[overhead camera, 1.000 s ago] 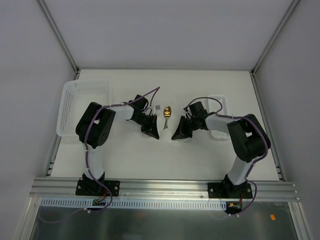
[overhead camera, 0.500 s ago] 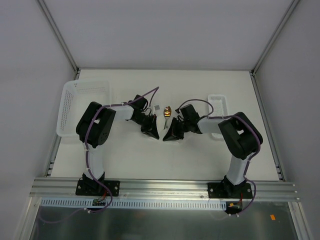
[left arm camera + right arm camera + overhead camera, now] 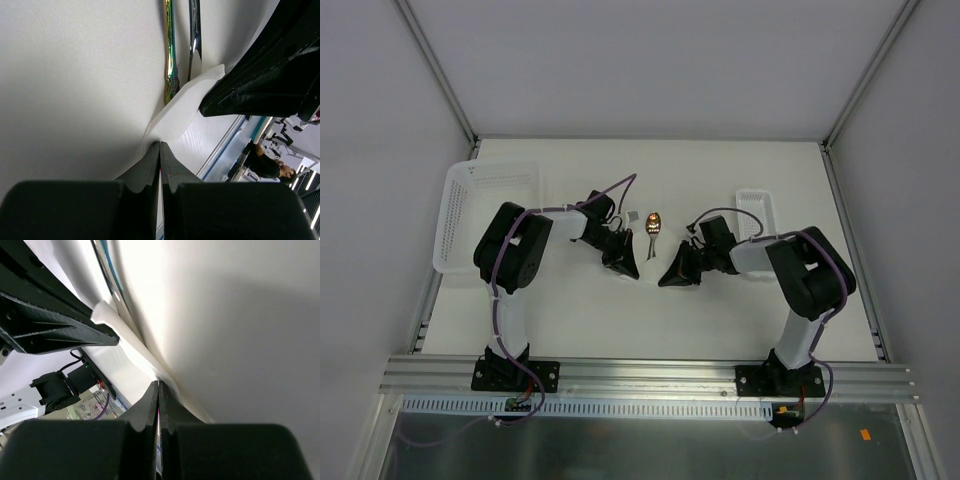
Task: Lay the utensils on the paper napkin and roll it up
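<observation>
On your white counter [image 3: 570, 320], the paper napkin [image 3: 182, 112] lies beneath the spoon [image 3: 654, 222], its near edge lifted over the spoon's handle end. Your left tool [image 3: 160, 146] and right tool [image 3: 158, 385], flanking the spoon's near side, each pinch that edge tight.

Likely a lab: aluminium-framed white enclosure [image 3: 438, 70]

The black two-finger left gripper [image 3: 623, 268] and right gripper [image 3: 672, 277] tilt down toward each other, jaws closed (fingers flush together).
</observation>
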Motion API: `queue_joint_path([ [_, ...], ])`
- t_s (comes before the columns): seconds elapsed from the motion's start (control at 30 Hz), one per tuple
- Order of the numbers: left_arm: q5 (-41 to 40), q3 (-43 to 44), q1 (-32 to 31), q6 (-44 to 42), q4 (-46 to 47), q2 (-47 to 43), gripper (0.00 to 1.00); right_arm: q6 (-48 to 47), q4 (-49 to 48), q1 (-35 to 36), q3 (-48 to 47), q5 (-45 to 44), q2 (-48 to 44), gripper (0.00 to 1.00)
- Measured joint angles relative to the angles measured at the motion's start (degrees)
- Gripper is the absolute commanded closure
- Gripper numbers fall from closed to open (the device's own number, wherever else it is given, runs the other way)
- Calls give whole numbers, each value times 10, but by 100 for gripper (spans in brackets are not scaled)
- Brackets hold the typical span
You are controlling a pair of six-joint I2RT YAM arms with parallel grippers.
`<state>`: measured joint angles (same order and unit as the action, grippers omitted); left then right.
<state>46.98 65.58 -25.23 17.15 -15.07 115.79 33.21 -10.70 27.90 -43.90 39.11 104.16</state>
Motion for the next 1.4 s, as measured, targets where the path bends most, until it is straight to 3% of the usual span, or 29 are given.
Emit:
queue_joint_path([
  [0.7, 10, 0, 6, 0, 1, 5, 100, -23, 2, -93, 65, 52, -30, 100],
  [1.17, 3, -5, 10, -9, -9, -1, 100, -83, 119, -97, 13, 26, -30, 100],
  [1.27, 4, -6, 14, -9, -15, -1, 100, -88, 125, -97, 12, 19, -36, 94],
  [1.4, 5, -6, 16, -9, -19, -1, 100, -91, 133, -97, 12, -5, -55, 94],
])
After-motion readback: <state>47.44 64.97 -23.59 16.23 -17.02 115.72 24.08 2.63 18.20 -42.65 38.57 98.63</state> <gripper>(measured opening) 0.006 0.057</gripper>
